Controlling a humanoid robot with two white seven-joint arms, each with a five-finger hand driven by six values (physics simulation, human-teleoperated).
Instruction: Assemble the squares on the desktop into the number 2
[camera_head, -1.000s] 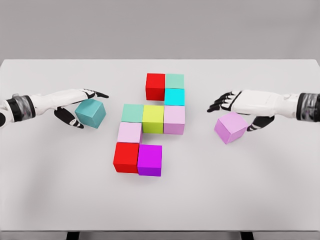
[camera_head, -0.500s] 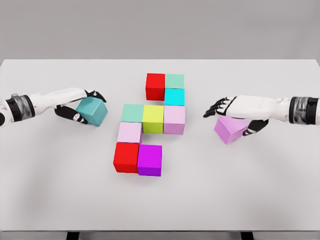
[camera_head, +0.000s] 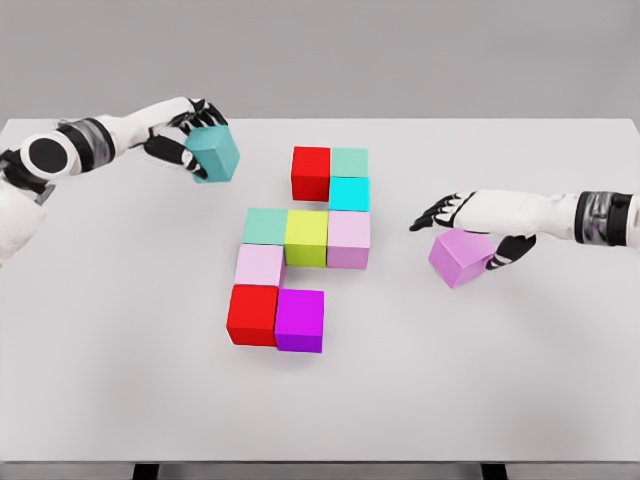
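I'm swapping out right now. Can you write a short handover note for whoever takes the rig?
Left hand: shut on the teal cube, lifted near the table's far left.
Right hand: over the violet cube, fingers draped on it, cube still on the table.
Done: nine cubes placed, from the red cube at the top to the magenta cube at the bottom.
Left: probably teal beside the top red, violet beside magenta.

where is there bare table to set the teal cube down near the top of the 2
Bare table lies left of the top red cube, between it and the teal cube held in the left hand. The front strip below the magenta cube is open too. It is crowded at the right, where the right hand covers the violet cube.
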